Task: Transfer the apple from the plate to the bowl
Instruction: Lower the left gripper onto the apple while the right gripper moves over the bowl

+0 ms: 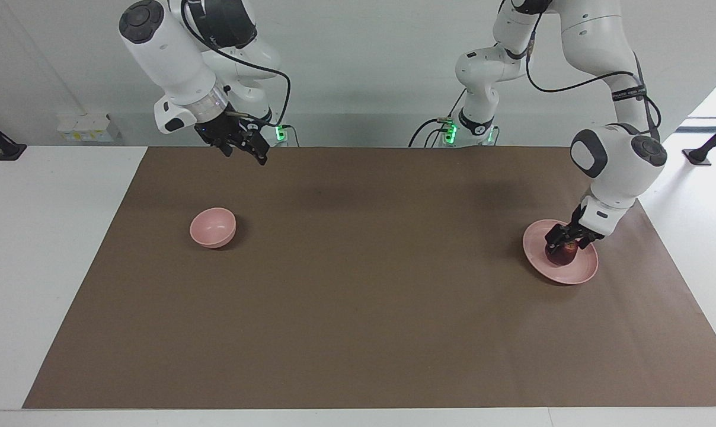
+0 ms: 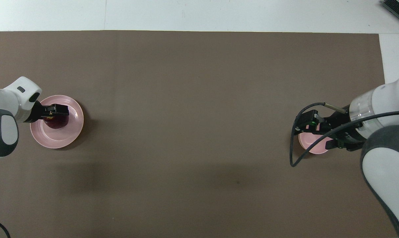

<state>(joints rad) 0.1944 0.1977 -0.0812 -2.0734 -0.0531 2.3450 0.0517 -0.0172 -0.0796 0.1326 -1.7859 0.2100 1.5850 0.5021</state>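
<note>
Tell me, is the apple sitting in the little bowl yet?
No, the apple sits on the plate, under the left gripper; the bowl holds nothing.

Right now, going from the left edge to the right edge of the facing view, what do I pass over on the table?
bowl → right gripper, up in the air → a long bare stretch of brown mat → plate with the apple on it, the left gripper down at the apple.

A white bench (image 1: pixel 50 249) carried a brown mat (image 1: pixel 358 296); on the mat sat a pink bowl (image 1: pixel 213 227) and, well apart, a pink plate (image 1: pixel 571 274).
</note>
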